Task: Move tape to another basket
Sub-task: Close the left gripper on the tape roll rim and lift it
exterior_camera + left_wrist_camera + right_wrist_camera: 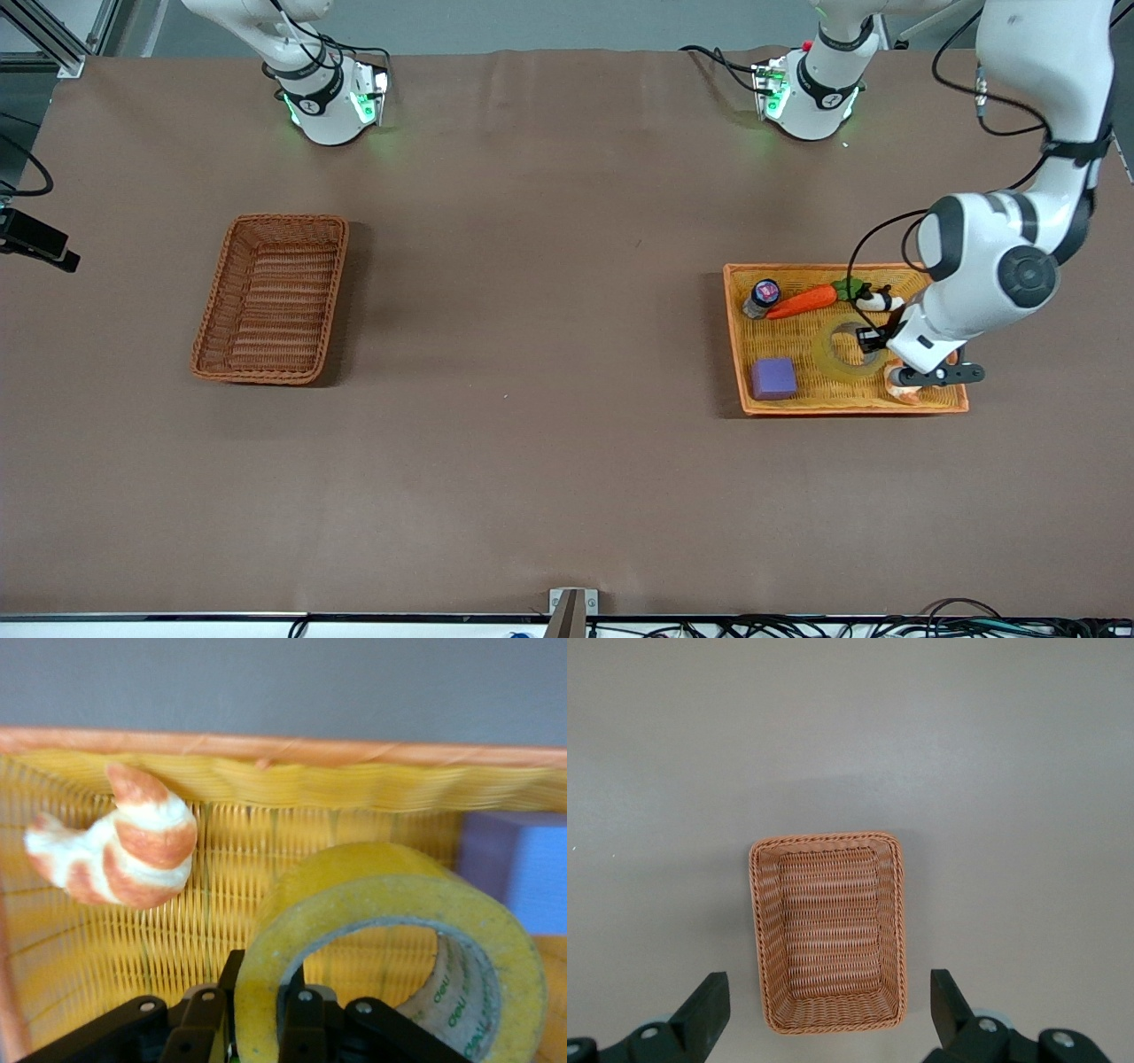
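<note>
left gripper: just above the yellow basket by the table's left-arm end, pinching the tape's wall, one finger inside the ring, one outside.
tape: yellowish translucent roll, grey core; left wrist view shows its ring at a slant.
front and left wrist: shrimp toy beside the rim, purple block.
front-only: carrot.
right gripper: waiting, spread wide, high over the brown basket, which sits toward the right-arm end.
</note>
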Controlling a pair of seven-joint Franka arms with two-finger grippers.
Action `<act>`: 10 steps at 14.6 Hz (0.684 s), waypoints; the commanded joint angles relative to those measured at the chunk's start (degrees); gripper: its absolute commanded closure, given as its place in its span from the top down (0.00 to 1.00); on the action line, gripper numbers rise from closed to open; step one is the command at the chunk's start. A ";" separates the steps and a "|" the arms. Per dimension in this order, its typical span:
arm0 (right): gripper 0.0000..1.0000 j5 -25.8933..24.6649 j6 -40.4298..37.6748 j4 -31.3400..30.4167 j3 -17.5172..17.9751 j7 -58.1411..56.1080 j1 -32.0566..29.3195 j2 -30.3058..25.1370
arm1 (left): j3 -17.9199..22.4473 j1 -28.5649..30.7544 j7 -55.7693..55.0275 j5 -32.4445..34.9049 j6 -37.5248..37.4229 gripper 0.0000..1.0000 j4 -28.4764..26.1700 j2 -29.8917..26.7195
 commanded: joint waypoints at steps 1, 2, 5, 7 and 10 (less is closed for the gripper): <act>1.00 -0.30 -0.33 -1.48 0.44 0.75 -0.46 -1.55 | -4.95 -0.59 -1.26 1.08 -11.32 0.00 9.29 -0.97; 1.00 -0.30 -0.42 -1.56 0.44 0.84 -0.37 -1.55 | -6.62 -0.77 -1.26 1.08 -14.05 0.01 11.59 -0.87; 1.00 -0.30 -0.42 -1.56 0.44 0.84 -0.28 -1.46 | -13.56 -1.12 -5.98 1.25 -15.49 0.01 15.29 0.96; 1.00 -0.30 -0.42 -1.56 0.44 0.84 -0.28 -1.46 | -18.22 -1.91 -11.43 1.26 -15.49 0.05 19.41 3.86; 1.00 -0.30 -0.42 -1.56 0.44 0.75 -0.37 -1.28 | -22.63 -5.76 -21.61 3.96 -15.49 0.04 25.21 8.95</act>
